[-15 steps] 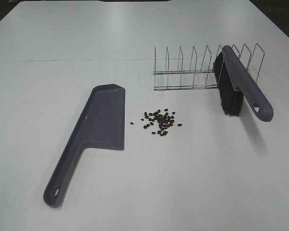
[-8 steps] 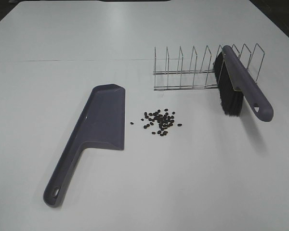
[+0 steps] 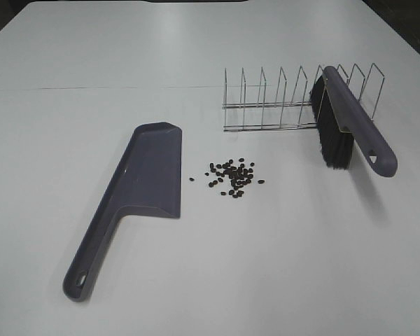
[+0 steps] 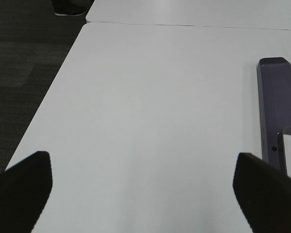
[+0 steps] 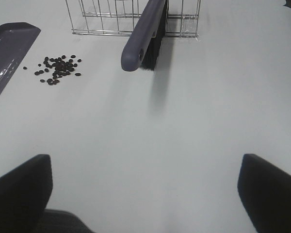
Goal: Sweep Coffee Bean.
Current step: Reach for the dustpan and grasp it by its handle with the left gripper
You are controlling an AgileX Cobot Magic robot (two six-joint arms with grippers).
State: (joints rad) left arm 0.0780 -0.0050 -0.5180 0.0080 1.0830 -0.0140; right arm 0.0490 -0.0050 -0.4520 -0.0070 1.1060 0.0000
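Zero beans [image 3: 232,175] swept: left claw [image 4: 143,193] and right claw [image 5: 145,191] gape empty; next, I reckon, seize the brush [image 3: 357,122] at their two o'clock

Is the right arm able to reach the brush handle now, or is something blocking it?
Probably yes. The right gripper is open, and only bare table lies between it and the brush, whose handle sticks out of the wire rack toward the gripper.

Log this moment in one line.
dark coffee beans: unswept | grey-purple plastic dustpan: flat, untouched | purple black-bristled brush: leaning on wire rack
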